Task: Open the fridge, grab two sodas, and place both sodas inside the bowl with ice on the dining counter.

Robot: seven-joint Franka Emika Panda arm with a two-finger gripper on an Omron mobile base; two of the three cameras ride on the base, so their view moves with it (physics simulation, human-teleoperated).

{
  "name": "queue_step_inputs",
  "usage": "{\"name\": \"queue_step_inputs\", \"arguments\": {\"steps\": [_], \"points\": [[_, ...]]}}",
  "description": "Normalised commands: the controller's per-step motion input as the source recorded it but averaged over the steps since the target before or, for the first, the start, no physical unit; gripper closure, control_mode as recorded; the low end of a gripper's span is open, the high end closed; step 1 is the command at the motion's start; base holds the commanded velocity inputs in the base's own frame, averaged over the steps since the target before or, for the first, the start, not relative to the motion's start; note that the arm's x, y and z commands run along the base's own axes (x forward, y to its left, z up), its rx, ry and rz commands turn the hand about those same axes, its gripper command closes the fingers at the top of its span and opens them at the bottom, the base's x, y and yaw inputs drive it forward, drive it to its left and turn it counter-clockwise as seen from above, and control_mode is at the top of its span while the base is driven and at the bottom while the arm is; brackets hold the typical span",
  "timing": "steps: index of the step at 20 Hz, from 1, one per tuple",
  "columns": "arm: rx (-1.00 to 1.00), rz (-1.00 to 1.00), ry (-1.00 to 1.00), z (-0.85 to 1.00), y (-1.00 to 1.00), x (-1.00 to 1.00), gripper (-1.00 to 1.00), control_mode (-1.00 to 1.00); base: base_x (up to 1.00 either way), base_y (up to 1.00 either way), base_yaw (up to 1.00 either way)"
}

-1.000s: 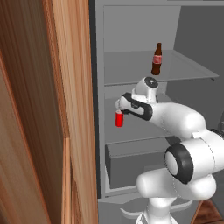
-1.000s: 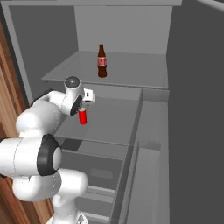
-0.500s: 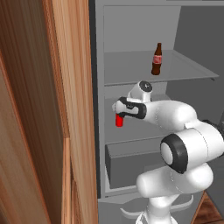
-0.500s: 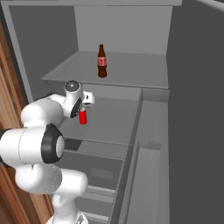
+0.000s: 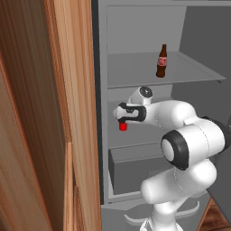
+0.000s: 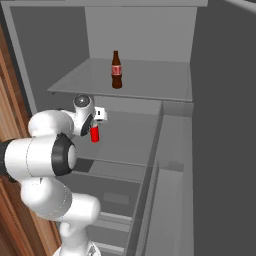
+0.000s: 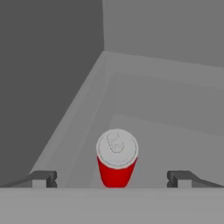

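Dark fingertips of the gripper are spread wide on either side of the red can, which is not yet clasped and is seen standing upright on a middle shelf of the fridge. On the shelf above, the brown bottle is left untouched, near the front edge. The fridge is found open, so that first step is judged done. Both sodas are yet to be grasped and carried out, so most of the task is judged left.

Bottle on fridge upper shelf; can seemingly one shelf below, leftward.
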Motion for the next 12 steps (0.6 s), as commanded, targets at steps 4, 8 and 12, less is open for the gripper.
{"name": "queue_step_inputs", "arguments": {"steps": [4, 8, 12], "points": [[0.0, 0.01, 0.0, -0.1, 0.0, 0.17, -1.0, -1.0, 0.0, 0.0, 0.0], [0.0, 0.01, 0.0, -0.14, 0.0, 0.16, -1.0, -1.0, 0.0, 0.0, 0.0], [0.0, 0.01, 0.0, -0.23, 0.0, 0.11, -1.0, -1.0, 0.0, 0.0, 0.0]]}}
